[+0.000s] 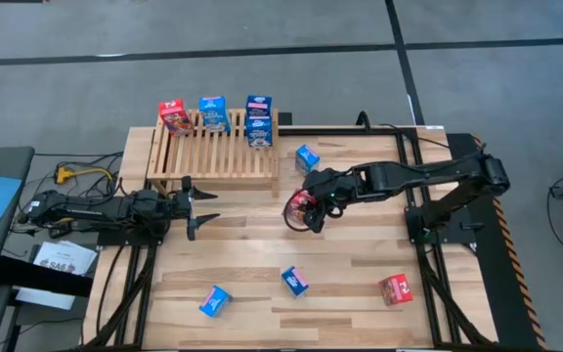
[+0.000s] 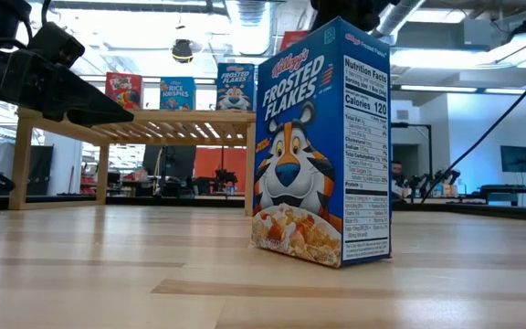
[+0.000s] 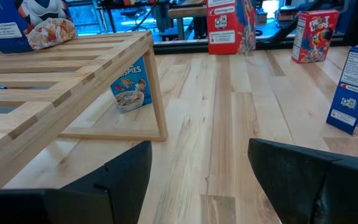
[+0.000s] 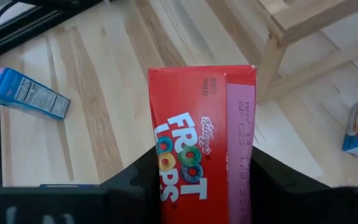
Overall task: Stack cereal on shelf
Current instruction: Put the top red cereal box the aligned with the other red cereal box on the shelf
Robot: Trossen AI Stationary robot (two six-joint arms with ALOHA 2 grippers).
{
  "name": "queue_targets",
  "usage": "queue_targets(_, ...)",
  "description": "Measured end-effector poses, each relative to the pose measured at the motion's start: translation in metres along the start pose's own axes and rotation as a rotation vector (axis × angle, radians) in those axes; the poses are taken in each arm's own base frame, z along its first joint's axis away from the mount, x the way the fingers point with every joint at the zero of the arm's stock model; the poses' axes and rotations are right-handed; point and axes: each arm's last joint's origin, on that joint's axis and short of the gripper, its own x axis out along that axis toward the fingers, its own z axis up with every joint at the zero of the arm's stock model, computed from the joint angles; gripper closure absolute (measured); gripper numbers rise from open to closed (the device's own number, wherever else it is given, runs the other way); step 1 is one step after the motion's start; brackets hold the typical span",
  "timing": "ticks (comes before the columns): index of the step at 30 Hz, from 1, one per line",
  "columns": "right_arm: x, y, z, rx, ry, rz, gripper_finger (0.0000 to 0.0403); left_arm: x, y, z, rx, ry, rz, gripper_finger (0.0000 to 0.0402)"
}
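Cereal boxes are spread over the desk (image 1: 262, 249) and the shelf (image 1: 213, 161). One red box (image 4: 204, 149), printed Froot Loops, is grasped between the fingers of the right gripper (image 1: 301, 210), which holds it near the middle of the desk, just right of the shelf's near right corner. Three boxes stand upright along the far edge of the shelf: a red one (image 1: 173, 115) on the left, a blue one (image 1: 212, 113) in the middle and a taller blue one (image 1: 258, 120) on the right. A small blue box (image 1: 307, 156) lies on the desk just right of the shelf. At the near side of the desk there are three more boxes, well apart: a blue one (image 1: 215, 300) on the left, a blue one (image 1: 295, 281) in the middle and a red one (image 1: 396, 288) on the right. The left gripper (image 1: 203, 205) waits at the left side, near the front of the shelf; its fingers (image 3: 114, 177) are released and grasp nothing.
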Motion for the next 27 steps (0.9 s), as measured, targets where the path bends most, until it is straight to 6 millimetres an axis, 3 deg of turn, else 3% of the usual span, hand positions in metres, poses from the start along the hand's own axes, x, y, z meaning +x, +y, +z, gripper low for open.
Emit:
queue_targets(19, -0.0002, -0.0013, 0.0013, 0.0, -0.004, -0.002, 0.0223, 0.0, -0.0001, 0.0003, -0.008, -0.003, -0.005, 0.0141)
queue_targets(23, 0.0001, -0.0037, 0.0029, 0.0, -0.009, -0.007, 0.0223, 0.0, -0.0004, 0.0002, -0.011, -0.002, -0.014, 0.012)
queue_targets(27, 0.0003, -0.0047, 0.0049, 0.006, -0.023, -0.004, 0.0223, 0.0, -0.0005, 0.0001, -0.006, -0.002, -0.016, 0.0074)
